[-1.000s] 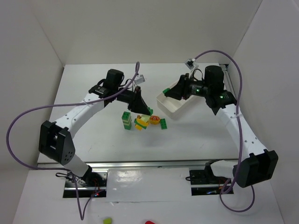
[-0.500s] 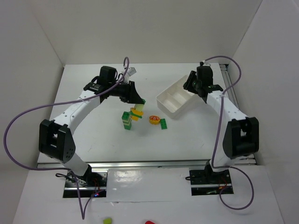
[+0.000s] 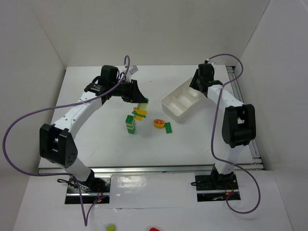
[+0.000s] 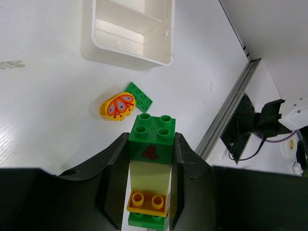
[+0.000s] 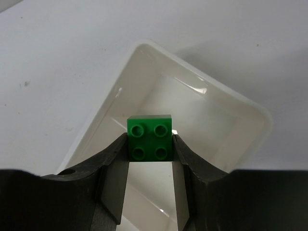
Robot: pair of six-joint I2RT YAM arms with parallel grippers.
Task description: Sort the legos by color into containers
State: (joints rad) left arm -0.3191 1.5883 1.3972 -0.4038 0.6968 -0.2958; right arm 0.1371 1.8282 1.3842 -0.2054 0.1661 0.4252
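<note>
Directly above the tray (image 5: 250, 113) hangs the green brick (image 5: 149, 137), clamped in the right jaws, so release looks like a straight drop, while the left jaws, closed on a mixed-colour stack (image 4: 150, 178), sit well left of the tray.

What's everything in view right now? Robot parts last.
brick stack: 1, green, pale yellow and orange, held in left gripper
second stack: 1, green with white band, standing on table
rounded brick: 1, yellow with red marking, on table
flat brick: 1, green, beside rounded brick
square brick: 1, green, held in right gripper over tray
tray: 1, white, divided, table's far right
small bits: 2, green and red, overhead view's bottom edge, unidentifiable
cables: 2, purple, one per arm
left gripper: 1, black, shut on brick stack
right gripper: 1, black, shut on square brick
</note>
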